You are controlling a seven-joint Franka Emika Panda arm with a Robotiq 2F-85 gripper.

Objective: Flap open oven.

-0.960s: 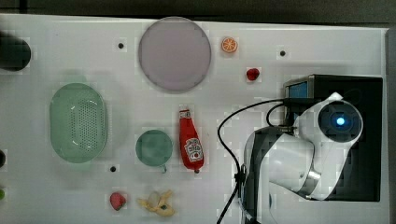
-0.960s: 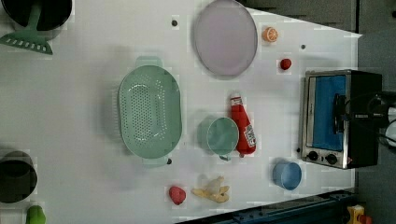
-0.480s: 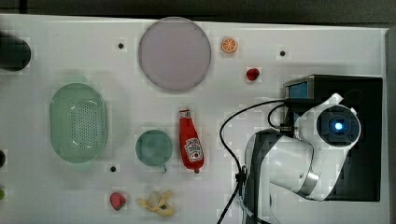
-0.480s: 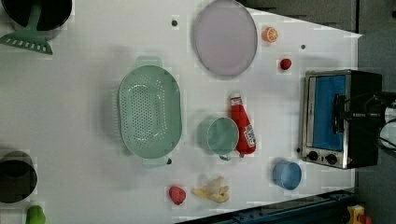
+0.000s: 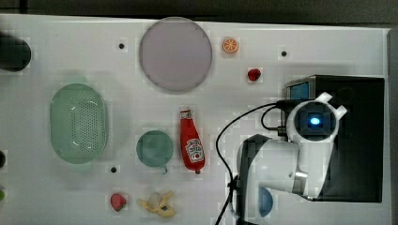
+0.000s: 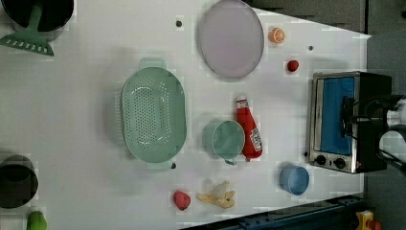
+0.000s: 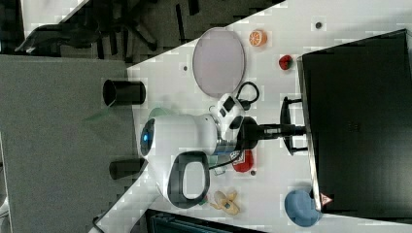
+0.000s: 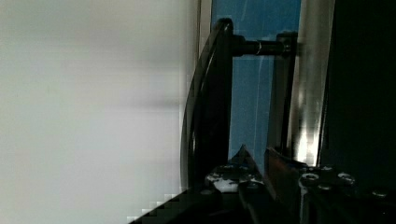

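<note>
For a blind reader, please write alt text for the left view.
A black toaster oven with a closed blue glass door sits at the left view's right, the robot's gripper at its handle. On the white table lie a green colander, ketchup bottle and lilac plate.

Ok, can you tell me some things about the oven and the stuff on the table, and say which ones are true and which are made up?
1. The oven door is shut. True.
2. The ketchup bottle is standing up. False: it lies on its side beside the green cup.
3. The colander is green. True.
4. The blue cup sits on top of the oven. False: it sits on the table near the oven's knobs.
5. The round plate has the banana on it. False: it is bare; the banana lies apart.
</note>
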